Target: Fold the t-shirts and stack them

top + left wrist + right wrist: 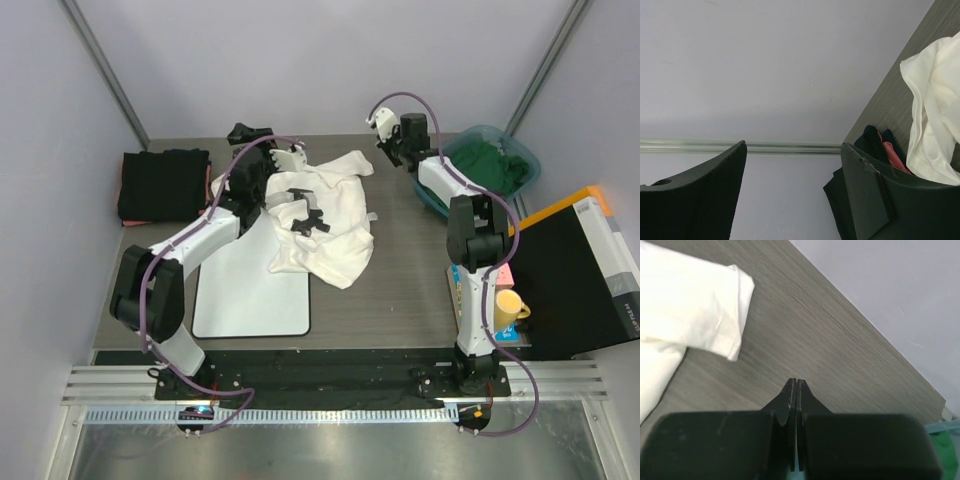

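Observation:
A crumpled white t-shirt [325, 215] with black markings lies mid-table, partly over the board; it also shows in the left wrist view [935, 115] and the right wrist view [695, 300]. A folded black shirt stack [165, 185] sits at the far left, with a pinkish-red edge [213, 183] beside it. Red cloth [892, 155] and dark cloth show past my right finger. A green shirt [490, 165] lies in the basket. My left gripper [250, 135] [793, 145] is open, empty and raised, facing the wall. My right gripper [398, 155] [796, 381] is shut and empty above bare table.
A flat white board with a black rim [250, 295] lies at front left. A teal basket [530, 165] stands at the back right. A black box with an orange edge [575, 270] and a yellow cup [508, 305] are at the right.

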Action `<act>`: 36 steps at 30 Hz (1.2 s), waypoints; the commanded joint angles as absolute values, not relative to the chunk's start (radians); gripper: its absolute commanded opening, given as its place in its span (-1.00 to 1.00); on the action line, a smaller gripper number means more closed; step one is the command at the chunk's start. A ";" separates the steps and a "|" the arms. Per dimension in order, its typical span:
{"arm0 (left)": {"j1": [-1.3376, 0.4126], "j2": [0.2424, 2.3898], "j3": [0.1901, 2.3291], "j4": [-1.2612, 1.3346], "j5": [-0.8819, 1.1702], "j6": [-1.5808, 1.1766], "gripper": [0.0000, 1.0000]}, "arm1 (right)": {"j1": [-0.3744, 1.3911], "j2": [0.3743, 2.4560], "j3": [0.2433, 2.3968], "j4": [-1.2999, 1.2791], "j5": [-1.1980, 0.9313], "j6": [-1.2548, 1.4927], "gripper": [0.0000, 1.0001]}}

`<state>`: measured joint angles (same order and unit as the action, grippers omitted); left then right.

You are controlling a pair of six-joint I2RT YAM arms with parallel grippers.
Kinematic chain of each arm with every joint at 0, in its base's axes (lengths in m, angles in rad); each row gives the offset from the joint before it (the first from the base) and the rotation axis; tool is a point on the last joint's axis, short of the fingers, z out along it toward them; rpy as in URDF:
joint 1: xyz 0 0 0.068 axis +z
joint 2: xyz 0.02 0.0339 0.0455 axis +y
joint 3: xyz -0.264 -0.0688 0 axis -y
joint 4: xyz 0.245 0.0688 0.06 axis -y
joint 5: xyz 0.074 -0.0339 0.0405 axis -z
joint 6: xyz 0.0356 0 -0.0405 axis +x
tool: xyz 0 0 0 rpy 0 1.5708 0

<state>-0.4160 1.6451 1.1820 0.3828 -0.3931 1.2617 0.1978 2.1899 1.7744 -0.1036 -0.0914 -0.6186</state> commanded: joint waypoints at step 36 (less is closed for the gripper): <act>-0.419 1.628 1.204 0.399 -0.428 1.230 0.44 | 0.012 1.827 1.424 -0.222 0.130 -0.569 -0.98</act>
